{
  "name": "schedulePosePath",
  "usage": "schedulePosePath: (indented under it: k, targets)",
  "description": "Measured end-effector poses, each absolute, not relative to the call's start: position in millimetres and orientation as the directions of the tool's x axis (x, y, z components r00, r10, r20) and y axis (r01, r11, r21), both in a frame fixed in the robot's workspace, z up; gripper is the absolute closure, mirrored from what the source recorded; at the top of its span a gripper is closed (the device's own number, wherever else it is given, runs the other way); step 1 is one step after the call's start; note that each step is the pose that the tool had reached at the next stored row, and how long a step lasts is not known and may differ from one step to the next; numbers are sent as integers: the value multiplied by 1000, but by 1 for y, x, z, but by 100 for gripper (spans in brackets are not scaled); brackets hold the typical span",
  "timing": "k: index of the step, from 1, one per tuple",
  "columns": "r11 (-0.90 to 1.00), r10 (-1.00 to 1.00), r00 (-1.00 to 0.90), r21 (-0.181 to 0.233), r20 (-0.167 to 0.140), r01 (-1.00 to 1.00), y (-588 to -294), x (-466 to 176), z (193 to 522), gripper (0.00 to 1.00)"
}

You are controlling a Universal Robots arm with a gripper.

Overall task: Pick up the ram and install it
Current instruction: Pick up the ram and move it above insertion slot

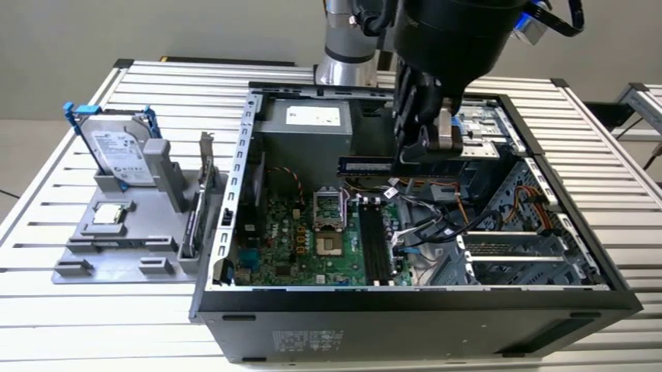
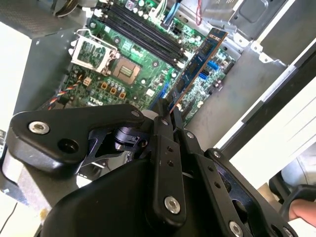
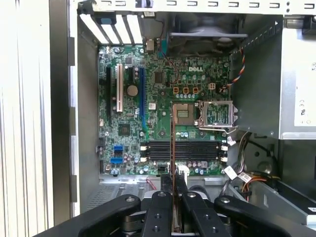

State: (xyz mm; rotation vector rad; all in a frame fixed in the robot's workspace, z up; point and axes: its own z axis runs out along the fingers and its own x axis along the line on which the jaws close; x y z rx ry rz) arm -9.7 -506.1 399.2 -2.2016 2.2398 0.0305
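Between the jaws, pinched by its two flat faces near the middle of its length, sits the ram (image 2: 200, 64). The jaws are closed on it, and both its ends jut out free beyond them. Edge-on in the first wrist view, it reads as a thin line, and this hold probably keeps its contact edge clear of the metal. Straight below the jaws lies the open computer case (image 1: 414, 302), laid on its side so that the motherboard (image 3: 128, 133) faces up toward them. Under one free end of the ram run the memory slots (image 3: 182, 150), dark and apparently empty. The stick hangs apart from them and seems to cross their line rather than follow it, so it is not yet seated. Just past the slots is the processor socket (image 3: 216, 112), and loose cables (image 1: 439, 221) crowd the board to one side of the jaws. Well away from the jaws, outside the case, a grey holder (image 1: 83, 256) stands on the worktop (image 1: 104, 310). It props a hard drive (image 1: 116, 151) and an expansion card (image 1: 204, 194) upright, likely for easy grasping.
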Motion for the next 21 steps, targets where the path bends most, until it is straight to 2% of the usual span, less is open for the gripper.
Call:
schedulePosePath:
  k: [21]
  targets:
    - [17, -1000, -18, 13, -14, -1000, -506, 13, 399, 100]
